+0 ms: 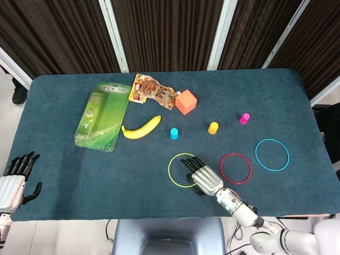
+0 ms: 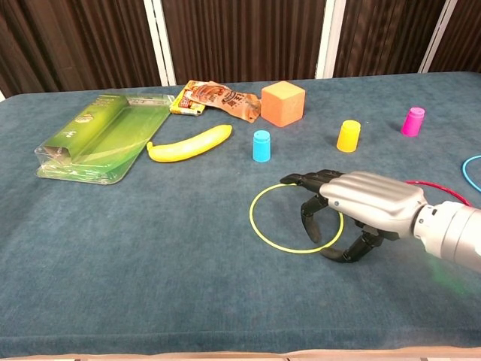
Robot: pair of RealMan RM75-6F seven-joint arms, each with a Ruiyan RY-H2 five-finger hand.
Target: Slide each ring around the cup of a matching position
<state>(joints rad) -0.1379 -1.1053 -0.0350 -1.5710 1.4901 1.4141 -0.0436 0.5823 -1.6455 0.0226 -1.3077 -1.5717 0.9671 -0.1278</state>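
Because the yellow ring (image 1: pixel 185 170) is only a thin hoop lying flat on the blue cloth of the table (image 1: pixel 64 164), it looks very light and fairly stiff, likely to skate rather than lift, so the sensible hold is a fingertip set down inside the hoop and pressed against its inner edge, dragging it along the cloth. Being round it has no long axis and points nowhere; its plane is level with the tabletop. It sits near the front edge, toward the middle, with the blue cup (image 1: pixel 174 133) beyond it and slightly left, well apart. The right hand (image 1: pixel 201 177) hangs over the ring's right side, fingers (image 2: pixel 310 222) spread and curled downward with the tips inside or on the rim, holding nothing; whether they touch the cloth I cannot tell. Just right of it lie the red ring (image 1: pixel 235 168) and, further right, the blue ring (image 1: pixel 272 154), with the yellow cup (image 1: pixel 213 127) and pink cup (image 1: pixel 244 118) beyond. The left hand (image 1: pixel 15 181) rests open-fingered at the table's front left corner.
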